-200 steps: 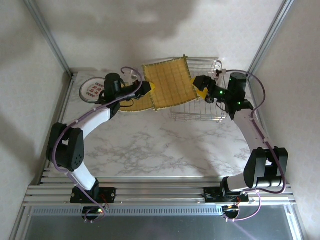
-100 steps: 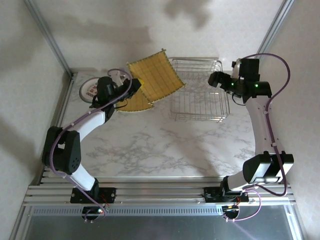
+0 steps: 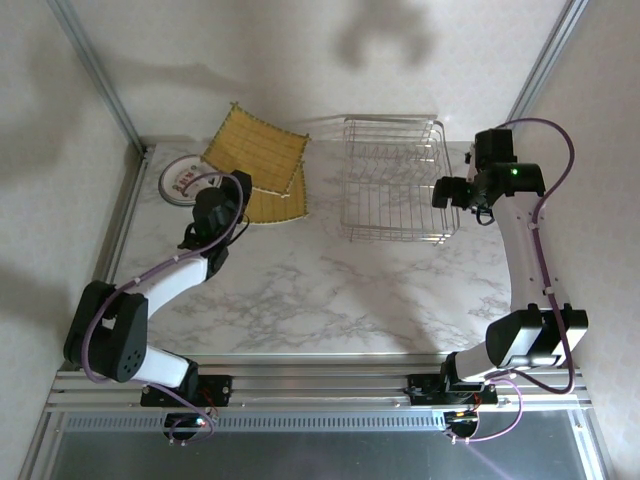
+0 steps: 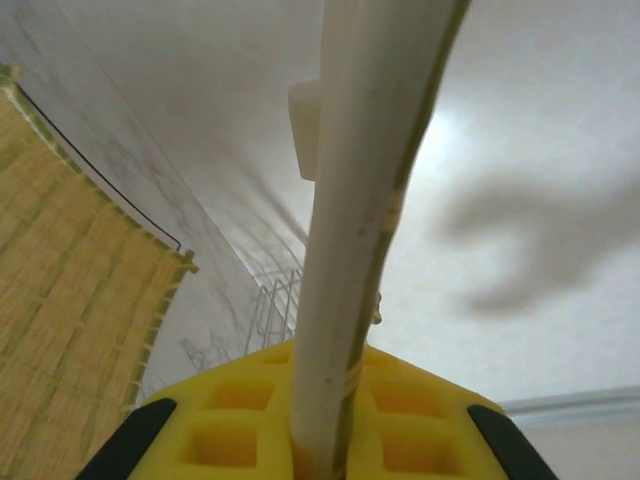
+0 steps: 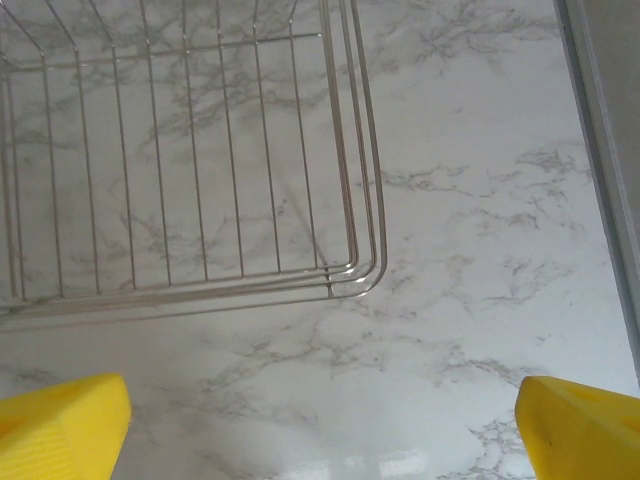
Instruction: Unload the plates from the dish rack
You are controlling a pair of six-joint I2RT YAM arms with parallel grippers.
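Left gripper [image 4: 325, 432]: clamped on yellow plate [image 3: 255, 150] edge, upper left. Right gripper [image 3: 443, 192]: spread wide above table [image 5: 450, 300], beside rack [image 3: 395, 180] corner.

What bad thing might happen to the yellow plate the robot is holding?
The left gripper pinches the yellow woven square plate only by its edge, so it might slip out. It seems to hang over a second yellow woven plate, beside a round white plate; a drop may knock or chip them.
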